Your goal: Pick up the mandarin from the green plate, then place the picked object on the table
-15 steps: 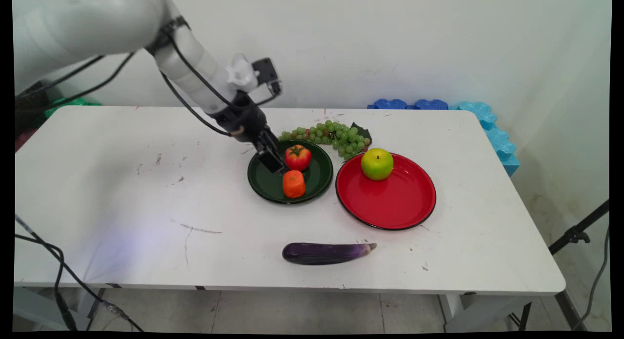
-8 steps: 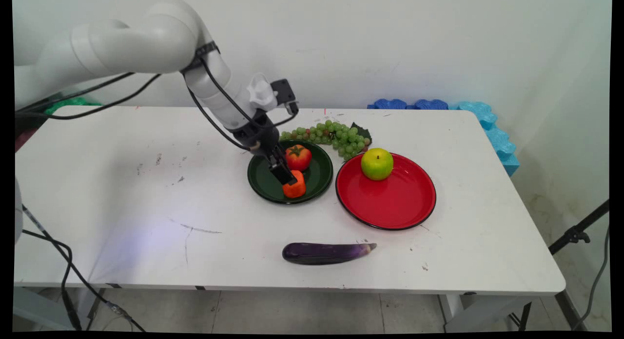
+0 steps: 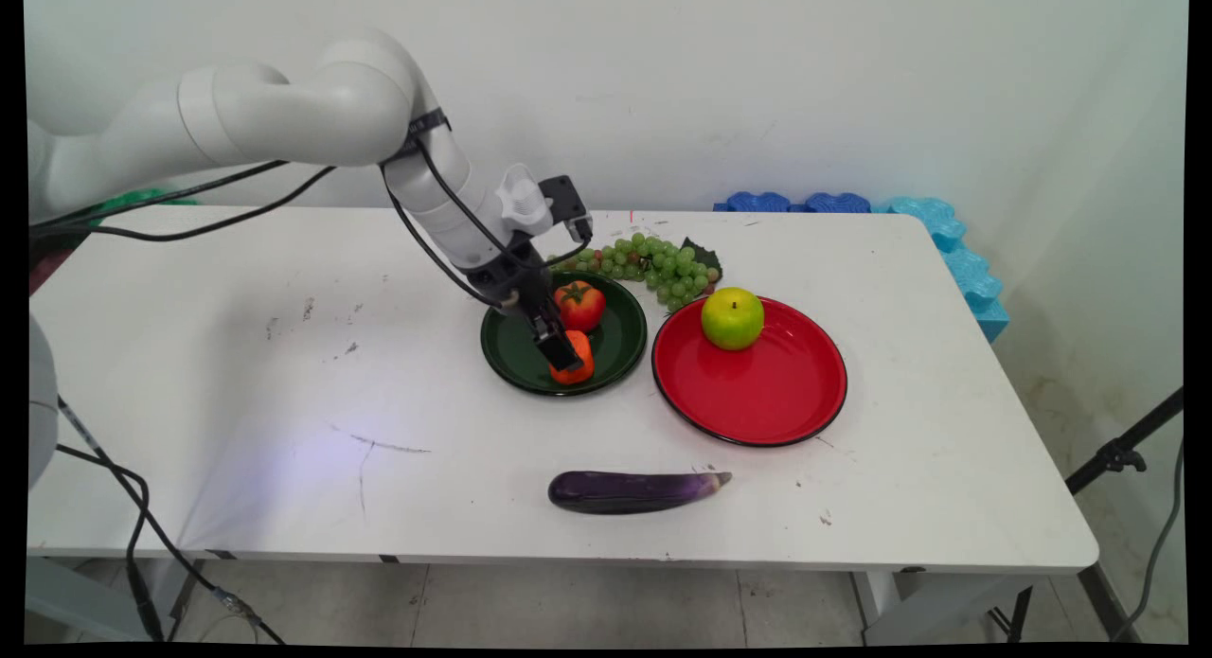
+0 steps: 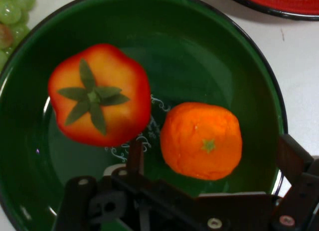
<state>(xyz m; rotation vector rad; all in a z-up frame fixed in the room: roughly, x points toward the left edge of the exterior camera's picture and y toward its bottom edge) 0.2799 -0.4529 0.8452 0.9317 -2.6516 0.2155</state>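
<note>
An eggplant [image 3: 636, 491] lies nearest on the bench [image 3: 237, 421]. Behind it, the green plate [image 3: 516, 360] holds an orange [image 4: 202, 140] and tomato [image 4: 99, 94]; the end effector [image 4: 209, 163] straddles the orange, spread wide. Right of that plate, a red plate [image 3: 757, 393] holds an apple [image 3: 732, 318]. Grapes [image 3: 653, 260] lie behind.

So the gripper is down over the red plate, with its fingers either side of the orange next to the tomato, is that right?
Not quite: the plate is green, not red. The hand view shows the open gripper over it, fingers either side of the orange beside the tomato. The red plate holds only the apple.
</note>
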